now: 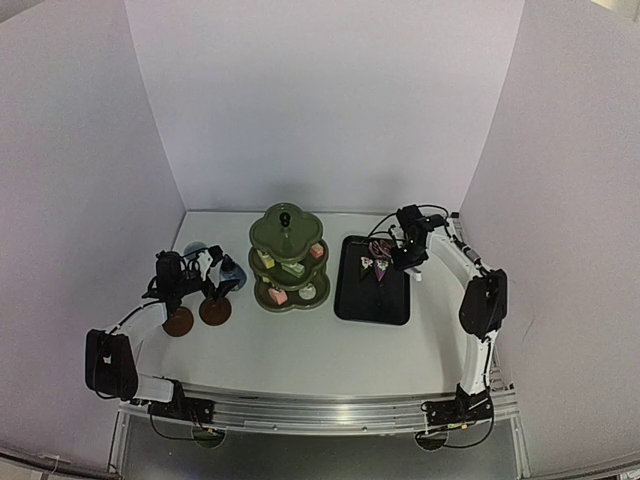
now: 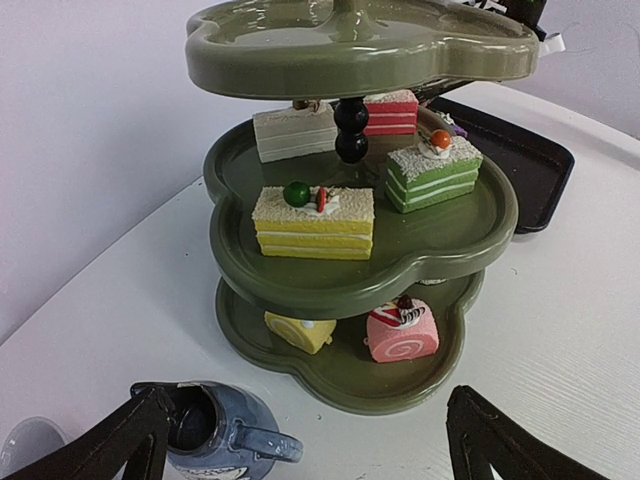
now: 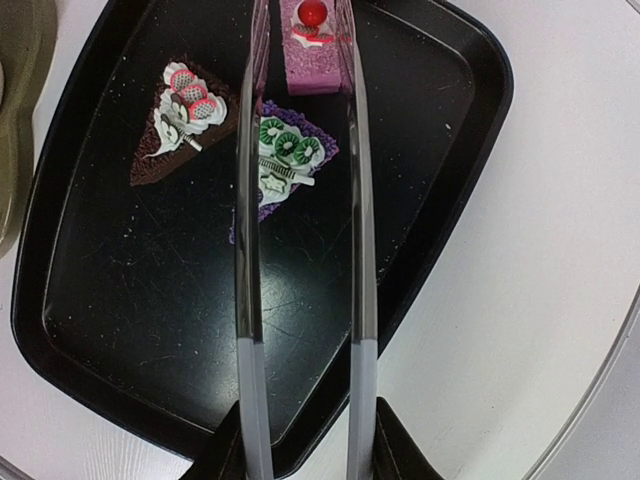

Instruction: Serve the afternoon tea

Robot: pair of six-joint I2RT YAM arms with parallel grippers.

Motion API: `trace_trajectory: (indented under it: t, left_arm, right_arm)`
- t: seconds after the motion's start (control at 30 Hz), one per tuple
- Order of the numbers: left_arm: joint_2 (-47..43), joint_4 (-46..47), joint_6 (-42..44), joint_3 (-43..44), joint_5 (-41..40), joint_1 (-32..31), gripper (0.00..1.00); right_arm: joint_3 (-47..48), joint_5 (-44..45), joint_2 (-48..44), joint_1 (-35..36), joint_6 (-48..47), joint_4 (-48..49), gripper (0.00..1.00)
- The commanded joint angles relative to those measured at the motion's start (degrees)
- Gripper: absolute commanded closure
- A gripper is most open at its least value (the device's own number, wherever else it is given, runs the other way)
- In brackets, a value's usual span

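Tongs (image 3: 247,300), gripped by right pincer (image 3: 305,452), straddle pink cake (image 3: 312,50) in wrist view; left pincer (image 2: 308,425) gapes empty.

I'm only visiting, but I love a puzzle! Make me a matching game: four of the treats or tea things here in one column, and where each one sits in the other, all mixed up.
Things
1. yellow cake
2. pink swirl roll
3. chocolate slice
4. blue jug

Places
A. on the black tray
B. bottom tier of the green stand
C. off the stand, just to the left of it
D. middle tier of the stand

Pairs: 1-D, 2-B, 3-A, 4-C
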Motion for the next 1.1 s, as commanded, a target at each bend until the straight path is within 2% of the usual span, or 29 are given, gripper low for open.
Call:
trace_trajectory:
  t: [0.0, 0.23, 0.93, 1.0, 1.07]
  left_arm:
    - [-1.4, -0.9, 0.9, -0.1, -0.6, -0.2, 0.04]
    - [-1.0, -0.8, 1.0, 0.2, -0.5, -0.2, 0.04]
    - [-1.2, -1.6, 1.4, 0.4, -0.7, -0.2, 0.04]
    - [-1.1, -1.6, 1.5, 0.4, -0.7, -0.2, 0.04]
    - [-1.1, -1.6, 1.4, 0.5, -0.6, -0.2, 0.04]
  right_arm:
    - [2.4, 1.9, 0.4, -0.4, -1.3, 0.7, 0.67]
    - [2.3, 4.9, -0.8, -0.4, -2.7, 0.6, 0.67]
    - [2.1, -0.4, 3.5, -1.3, -2.7, 0.8, 0.68]
    - [2.3, -0.5, 3.6, -1.3, -2.7, 0.7, 0.73]
    - [2.9, -0.4, 3.2, -1.3, -2.6, 0.7, 0.87]
